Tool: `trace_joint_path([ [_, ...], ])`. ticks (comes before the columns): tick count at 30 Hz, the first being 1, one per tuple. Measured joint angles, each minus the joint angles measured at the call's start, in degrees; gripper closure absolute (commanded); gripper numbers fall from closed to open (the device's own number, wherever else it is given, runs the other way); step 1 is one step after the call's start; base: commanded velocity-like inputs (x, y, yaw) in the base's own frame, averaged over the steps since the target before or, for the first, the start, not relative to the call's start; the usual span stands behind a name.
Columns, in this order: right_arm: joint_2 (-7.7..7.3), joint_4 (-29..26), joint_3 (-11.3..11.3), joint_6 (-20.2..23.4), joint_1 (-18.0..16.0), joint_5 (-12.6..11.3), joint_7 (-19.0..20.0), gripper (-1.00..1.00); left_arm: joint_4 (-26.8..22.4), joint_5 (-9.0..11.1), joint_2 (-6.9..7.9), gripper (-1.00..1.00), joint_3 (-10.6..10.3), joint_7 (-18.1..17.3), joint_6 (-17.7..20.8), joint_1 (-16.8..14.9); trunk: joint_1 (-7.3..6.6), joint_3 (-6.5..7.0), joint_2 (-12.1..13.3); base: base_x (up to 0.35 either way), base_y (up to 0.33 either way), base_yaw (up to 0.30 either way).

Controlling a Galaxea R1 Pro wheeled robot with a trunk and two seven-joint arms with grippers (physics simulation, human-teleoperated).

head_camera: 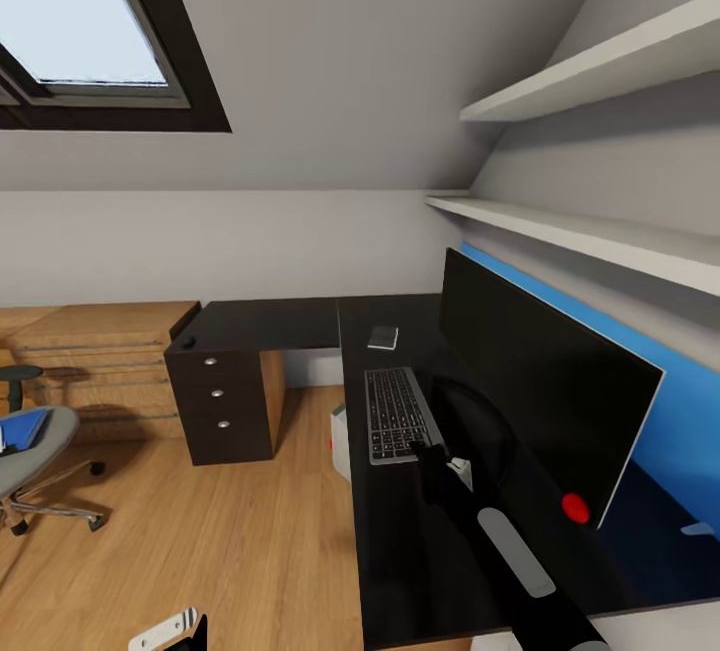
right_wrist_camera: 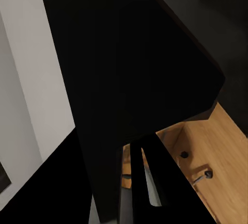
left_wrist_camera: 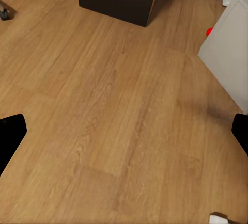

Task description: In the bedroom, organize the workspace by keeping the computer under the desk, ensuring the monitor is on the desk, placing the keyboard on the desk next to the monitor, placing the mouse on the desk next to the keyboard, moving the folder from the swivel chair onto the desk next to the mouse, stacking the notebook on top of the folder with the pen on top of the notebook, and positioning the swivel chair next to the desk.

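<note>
The black monitor (head_camera: 540, 391) stands on the dark L-shaped desk (head_camera: 400, 551). The grey keyboard (head_camera: 395, 413) lies flat in front of it. My right gripper (head_camera: 432, 456) hovers at the keyboard's near right corner; its fingers (right_wrist_camera: 139, 182) look closed together with nothing clearly between them. A small grey notebook (head_camera: 383, 337) lies beyond the keyboard. A black mouse (head_camera: 187, 342) sits on the desk's far left end. The white computer (head_camera: 341, 441) stands under the desk. The blue folder (head_camera: 25, 428) rests on the swivel chair (head_camera: 35, 451) at far left. My left gripper (left_wrist_camera: 124, 131) hangs open over the floor.
A dark drawer unit (head_camera: 222, 401) holds up the desk's left wing. A wooden chest (head_camera: 100, 351) stands behind the chair. Two white shelves (head_camera: 580, 231) jut out above the monitor. A red object (head_camera: 575, 507) lies by the monitor's base. Wooden floor (head_camera: 230, 531) stretches between chair and desk.
</note>
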Motion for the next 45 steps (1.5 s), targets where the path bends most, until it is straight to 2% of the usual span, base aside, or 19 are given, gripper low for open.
trace_joint_path([
  [11,-0.04,0.0,0.0,0.0,0.0,0.0,0.0,1.00,0.0,0.0,0.01,-1.00,0.0,0.0,0.0,0.0,2.42,-1.98,-4.4,0.000,0.000,0.000],
  [15,-0.59,0.0,0.0,-0.1,0.0,-0.1,0.0,1.00,0.0,0.0,0.02,-1.00,0.0,0.0,0.0,0.0,3.30,-2.70,-6.0,0.000,0.000,0.000],
  [45,-0.65,0.2,0.0,-0.1,0.0,0.0,-0.1,1.00,0.0,0.0,0.02,-1.00,0.0,-0.1,0.0,0.0,9.67,-7.91,-17.7,0.000,0.000,0.000],
])
